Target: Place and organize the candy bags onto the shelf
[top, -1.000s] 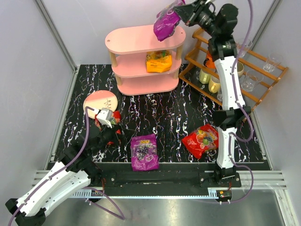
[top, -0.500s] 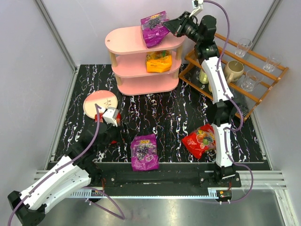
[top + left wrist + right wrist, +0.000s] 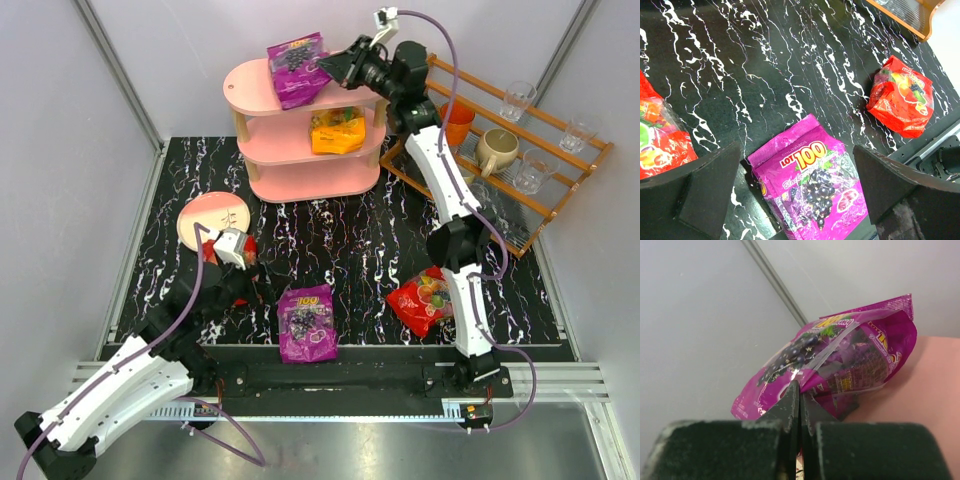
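Observation:
My right gripper (image 3: 335, 66) is shut on the edge of a purple candy bag (image 3: 297, 68) and holds it over the top tier of the pink shelf (image 3: 250, 92). In the right wrist view the fingertips (image 3: 800, 390) pinch the bag (image 3: 850, 345) just above the pink top (image 3: 935, 405). An orange bag (image 3: 337, 132) lies on the middle tier. My left gripper (image 3: 250, 285) is open and empty above the table, with a second purple bag (image 3: 810, 190) below its jaws. One red bag (image 3: 660, 145) lies beside it at the left, another (image 3: 428, 298) at the front right.
A pink round plate (image 3: 213, 218) lies on the black marbled table (image 3: 330, 240) at the left. The brown wooden rack (image 3: 545, 200) with a mug, an orange cup (image 3: 457, 122) and glasses stands right of the shelf. Grey walls close in the sides.
My right arm has swung left with the purple bag, from above the shelf's right end to over its top tier's middle. My left gripper shifted only slightly.

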Controlling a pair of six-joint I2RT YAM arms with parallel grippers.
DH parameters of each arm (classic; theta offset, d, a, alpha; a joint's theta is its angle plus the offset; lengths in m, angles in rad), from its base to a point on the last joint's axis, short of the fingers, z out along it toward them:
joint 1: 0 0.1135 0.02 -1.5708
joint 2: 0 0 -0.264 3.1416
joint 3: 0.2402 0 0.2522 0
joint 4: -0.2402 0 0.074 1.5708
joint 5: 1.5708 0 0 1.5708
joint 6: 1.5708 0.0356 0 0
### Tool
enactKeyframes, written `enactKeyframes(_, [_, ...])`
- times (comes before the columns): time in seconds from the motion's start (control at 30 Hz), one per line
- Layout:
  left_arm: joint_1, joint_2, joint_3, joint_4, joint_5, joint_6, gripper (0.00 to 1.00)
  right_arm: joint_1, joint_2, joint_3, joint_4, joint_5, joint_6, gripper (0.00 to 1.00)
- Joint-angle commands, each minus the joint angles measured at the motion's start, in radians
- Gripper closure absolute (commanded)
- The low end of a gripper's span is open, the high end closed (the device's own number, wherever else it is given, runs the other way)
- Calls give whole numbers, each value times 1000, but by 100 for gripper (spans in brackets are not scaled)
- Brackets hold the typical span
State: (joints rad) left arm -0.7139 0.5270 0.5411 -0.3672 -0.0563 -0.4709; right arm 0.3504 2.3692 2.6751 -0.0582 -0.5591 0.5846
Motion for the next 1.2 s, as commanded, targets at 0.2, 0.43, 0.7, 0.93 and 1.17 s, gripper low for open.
enactKeyframes(0.2, [5,-84,3,-36,-53,-8,1,130,4,-80,34,277,33,100])
enactKeyframes(0.43, [5,-119,7,-67,-63,-14,1,144,15,-95,82,312,61,100])
enactKeyframes(0.7, [5,-122,45,-94,-80,-3,1,144,-125,-176,133,249,-49,30])
enactKeyframes(0.93, [5,-150,88,-119,-109,-5,1,142,-456,-473,210,297,-193,18])
enactKeyframes(1.17, [5,-160,100,-142,-128,-21,1,147,-868,-1036,212,364,-212,16])
